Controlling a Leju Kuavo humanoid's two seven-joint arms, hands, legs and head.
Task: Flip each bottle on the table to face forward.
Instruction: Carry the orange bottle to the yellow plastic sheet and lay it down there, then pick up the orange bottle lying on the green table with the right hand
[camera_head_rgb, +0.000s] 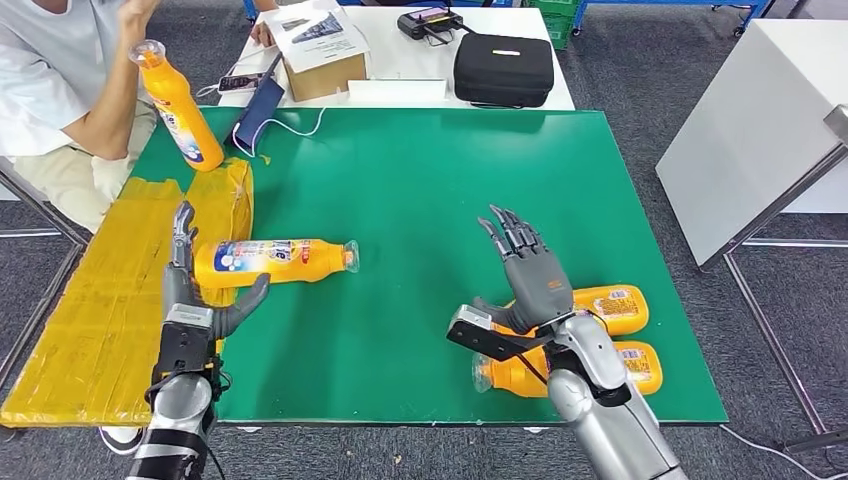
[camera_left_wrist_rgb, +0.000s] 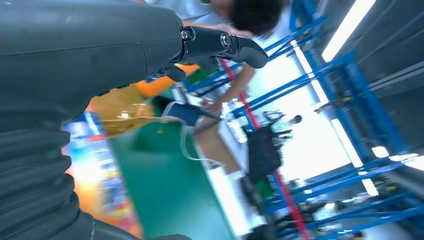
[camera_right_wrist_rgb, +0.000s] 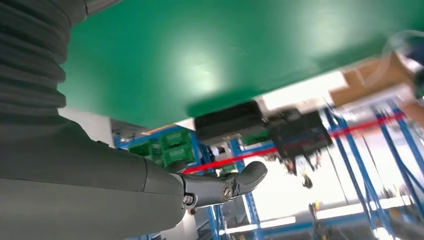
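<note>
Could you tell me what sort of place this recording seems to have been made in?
Probably a robotics lab or test workshop rather than a home: a green work table laid out with orange bottles, a white desk holding a black case and cardboard box, and blue metal racking under strip lights.

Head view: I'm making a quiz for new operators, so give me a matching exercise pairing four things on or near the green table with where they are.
Things:
1. black case
2. cardboard box
3. bottle by the left hand
4. upright bottle

Places:
A. lying on its side, near the green table's left edge
B. standing on its own at the far left corner
C. on the white table, right part
D. on the white table, left of the black case

Pairs: 1-C, 2-D, 3-A, 4-B
</note>
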